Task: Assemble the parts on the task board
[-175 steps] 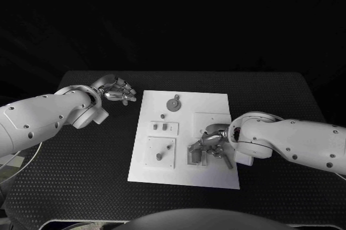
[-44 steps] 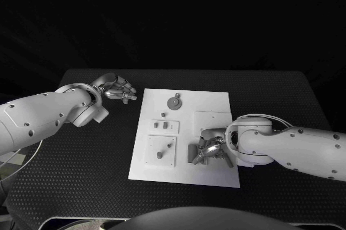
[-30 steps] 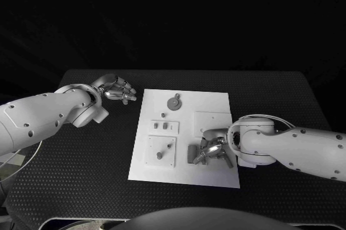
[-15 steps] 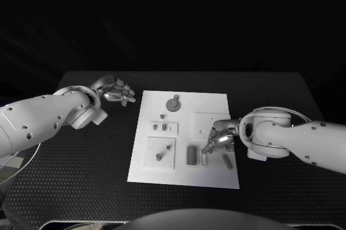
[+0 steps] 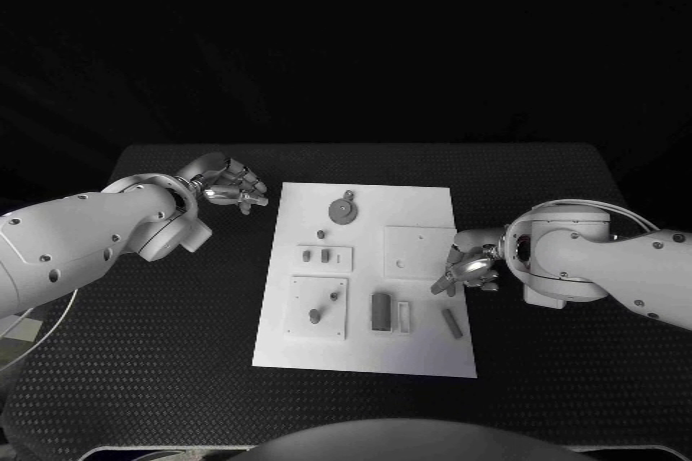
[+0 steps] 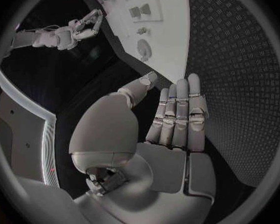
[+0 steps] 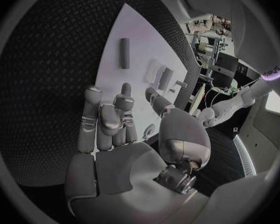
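The white task board [image 5: 368, 356] lies mid-table. A dark grey bar [image 5: 381, 311] sits in a slot near the board's front, with a pale slot piece beside it. A loose grey rod [image 5: 451, 323] lies flat by the board's right edge, also visible in the right wrist view as the rod [image 7: 124, 53]. My right hand [image 5: 469, 266] hovers at the board's right edge, fingers apart, palm empty [image 7: 115, 124]. My left hand [image 5: 224, 186] is off the board's far left corner, fingers straight and holding nothing [image 6: 174, 119].
A round disc [image 5: 343, 210] lies at the board's far end. Two small pegs [image 5: 320, 256] and a square plate with pegs [image 5: 320, 306] occupy its left side. A blank square plate [image 5: 418, 249] sits close to my right hand. Black matting surrounds the board.
My right hand has moved sideways away from the parts near the board's front and drawn back to its right edge, uncovering the dark bar and the rod. The left hand has stayed put.
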`<action>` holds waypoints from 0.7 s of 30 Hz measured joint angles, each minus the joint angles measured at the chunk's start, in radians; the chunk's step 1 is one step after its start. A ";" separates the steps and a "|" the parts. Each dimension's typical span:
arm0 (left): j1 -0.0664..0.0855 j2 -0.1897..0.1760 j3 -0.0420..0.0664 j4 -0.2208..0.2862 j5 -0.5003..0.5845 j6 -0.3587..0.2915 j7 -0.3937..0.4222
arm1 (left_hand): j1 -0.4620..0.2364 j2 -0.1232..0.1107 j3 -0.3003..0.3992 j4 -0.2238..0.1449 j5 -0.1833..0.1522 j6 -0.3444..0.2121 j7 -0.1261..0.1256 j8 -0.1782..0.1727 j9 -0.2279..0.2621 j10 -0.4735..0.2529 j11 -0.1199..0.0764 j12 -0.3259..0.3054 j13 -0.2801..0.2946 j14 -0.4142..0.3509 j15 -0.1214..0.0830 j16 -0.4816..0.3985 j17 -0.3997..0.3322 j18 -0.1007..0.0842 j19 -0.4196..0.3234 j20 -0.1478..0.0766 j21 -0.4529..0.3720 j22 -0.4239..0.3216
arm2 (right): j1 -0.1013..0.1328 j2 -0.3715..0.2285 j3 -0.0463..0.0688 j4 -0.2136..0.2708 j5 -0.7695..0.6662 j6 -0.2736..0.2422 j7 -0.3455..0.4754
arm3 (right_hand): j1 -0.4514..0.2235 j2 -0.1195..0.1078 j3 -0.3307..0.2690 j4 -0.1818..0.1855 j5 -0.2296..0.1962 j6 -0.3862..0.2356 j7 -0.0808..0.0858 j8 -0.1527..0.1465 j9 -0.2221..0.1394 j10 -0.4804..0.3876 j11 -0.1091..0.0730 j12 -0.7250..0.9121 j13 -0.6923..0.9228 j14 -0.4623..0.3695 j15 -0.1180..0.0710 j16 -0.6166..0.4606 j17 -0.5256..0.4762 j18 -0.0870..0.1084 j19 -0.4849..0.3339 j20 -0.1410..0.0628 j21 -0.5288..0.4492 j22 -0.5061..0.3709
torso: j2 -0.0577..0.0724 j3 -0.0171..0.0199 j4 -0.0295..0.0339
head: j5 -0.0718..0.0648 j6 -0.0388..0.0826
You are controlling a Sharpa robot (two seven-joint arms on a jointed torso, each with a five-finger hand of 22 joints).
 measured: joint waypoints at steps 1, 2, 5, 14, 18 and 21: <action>0.000 0.000 0.000 0.000 0.000 0.000 0.000 | 0.000 0.000 0.000 0.000 0.000 0.000 0.000 0.000 0.000 0.000 0.000 0.000 0.000 0.000 0.000 0.000 0.000 0.000 0.000 0.000 0.000 0.000 | 0.000 -0.006 -0.003 0.004 -0.009 0.012 -0.004 | -0.009 0.009 -0.002 0.002 0.000 0.000 0.000 0.000 0.000 0.000 0.000 0.000 0.000 0.000 0.000 0.000 0.000 0.000 0.000 0.000 0.000 0.000 | 0.000 0.0001 0.0001 | 0.000 0.000; 0.000 0.000 0.000 0.000 0.000 0.000 -0.001 | 0.000 0.000 0.000 0.000 0.000 0.000 0.000 0.000 0.000 0.000 0.000 0.000 0.000 0.000 0.000 0.000 0.000 0.000 0.000 0.000 0.000 0.000 | 0.000 -0.010 -0.005 0.008 -0.017 0.021 -0.006 | -0.012 0.012 -0.002 0.002 0.000 0.000 0.000 0.000 0.000 0.000 0.000 0.000 0.000 0.000 0.000 0.000 0.000 0.000 0.000 0.000 0.000 0.000 | 0.000 0.0001 0.0000 | -0.001 -0.001; 0.000 0.000 0.000 0.000 0.000 0.000 -0.001 | 0.000 0.000 -0.001 0.001 0.000 0.000 0.000 0.000 0.000 0.000 0.000 0.000 0.000 0.000 0.000 0.000 0.000 0.000 0.000 0.000 0.000 0.000 | 0.000 -0.021 -0.010 0.017 -0.037 0.044 -0.012 | -0.016 0.016 -0.003 0.002 0.000 0.000 0.000 0.000 0.000 0.000 0.000 0.000 0.000 0.000 0.000 0.000 0.000 -0.001 -0.003 -0.002 0.000 0.000 | 0.000 0.0001 0.0003 | -0.002 -0.002; 0.000 -0.001 0.000 0.000 0.000 0.000 -0.003 | 0.000 0.000 -0.003 0.003 0.000 0.000 0.000 0.000 0.000 0.000 0.000 0.000 0.000 0.000 0.000 0.000 0.001 0.000 0.000 0.000 0.000 0.000 | -0.001 -0.038 -0.035 0.036 -0.077 0.095 -0.020 | -0.016 0.015 -0.009 -0.005 0.000 -0.005 0.001 0.000 0.002 0.000 0.000 0.000 -0.001 -0.002 0.002 0.000 -0.001 -0.003 -0.008 0.000 0.000 0.000 | 0.000 -0.0002 0.0010 | -0.004 -0.006; 0.000 0.000 0.000 0.000 0.000 0.000 -0.003 | 0.000 0.000 -0.003 0.003 0.000 0.000 0.000 0.000 0.000 0.000 0.000 0.000 0.000 0.000 0.000 0.000 0.001 0.000 0.000 0.000 0.000 0.000 | -0.010 -0.031 -0.039 0.035 -0.095 0.102 -0.021 | -0.016 0.015 -0.009 -0.005 0.000 -0.005 0.001 0.000 0.003 0.000 0.000 0.000 -0.001 -0.002 0.002 0.000 -0.001 -0.007 -0.008 0.000 0.000 0.000 | 0.000 -0.0009 0.0013 | -0.006 -0.006; 0.000 -0.001 0.000 0.001 0.000 0.000 -0.003 | 0.000 0.000 0.000 0.005 0.000 0.000 0.000 0.000 0.000 0.000 0.000 0.000 0.000 0.000 0.000 -0.004 0.001 0.000 0.000 0.000 0.000 0.000 | -0.021 -0.023 -0.040 0.032 -0.108 0.102 -0.021 | -0.019 0.012 -0.009 -0.005 0.000 -0.003 0.003 0.000 0.003 0.000 0.000 0.000 -0.001 -0.002 0.002 0.000 -0.001 -0.007 -0.008 0.000 0.000 0.000 | 0.000 -0.0011 0.0020 | -0.008 -0.007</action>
